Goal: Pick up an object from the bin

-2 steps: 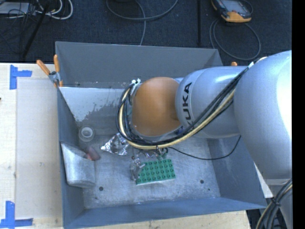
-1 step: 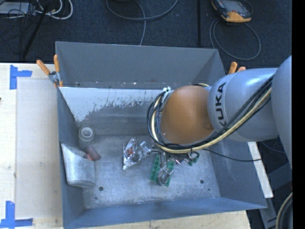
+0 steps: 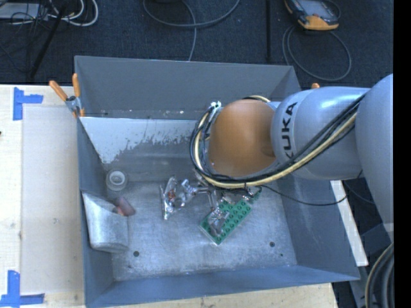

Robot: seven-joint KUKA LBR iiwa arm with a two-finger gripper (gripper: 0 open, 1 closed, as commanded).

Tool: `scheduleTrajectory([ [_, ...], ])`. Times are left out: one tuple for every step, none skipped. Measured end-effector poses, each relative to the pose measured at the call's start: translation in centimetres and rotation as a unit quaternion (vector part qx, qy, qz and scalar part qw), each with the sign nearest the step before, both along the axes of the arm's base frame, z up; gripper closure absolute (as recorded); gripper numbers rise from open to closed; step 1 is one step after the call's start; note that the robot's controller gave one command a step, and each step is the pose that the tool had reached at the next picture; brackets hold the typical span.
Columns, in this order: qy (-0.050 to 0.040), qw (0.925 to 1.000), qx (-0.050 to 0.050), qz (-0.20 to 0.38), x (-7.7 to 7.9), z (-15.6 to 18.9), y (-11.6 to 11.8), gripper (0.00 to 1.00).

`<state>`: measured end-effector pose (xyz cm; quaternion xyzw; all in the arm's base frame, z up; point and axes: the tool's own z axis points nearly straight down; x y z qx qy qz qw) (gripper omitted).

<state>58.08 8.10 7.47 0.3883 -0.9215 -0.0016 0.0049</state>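
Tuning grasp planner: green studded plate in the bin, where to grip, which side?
Probably take the green plate across its two long edges, mid-length, straight down: it lies flat, diagonal, studs up, on the bin floor.

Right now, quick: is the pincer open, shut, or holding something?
Pincer: cannot be told; it is over the green studded plate near the middle of the bin.

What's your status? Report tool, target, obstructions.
Tool low over green studded plate, bin centre-right; grasp not confirmed. Shiny crumpled piece close on its left. Clear ring, brown cylinder, grey wad farther left.
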Motion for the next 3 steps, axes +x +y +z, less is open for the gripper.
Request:
scheduleTrajectory([
  [-0.0106,0.9988,0.004,0.048,-1.4,0.1,-5.6,0.0],
  [-0.0057,0.9859,0.001,0.168,-0.2,1.8,-10.2,0.0],
  [-0.0044,0.9861,0.002,0.166,-0.3,1.8,-10.1,1.0],
])
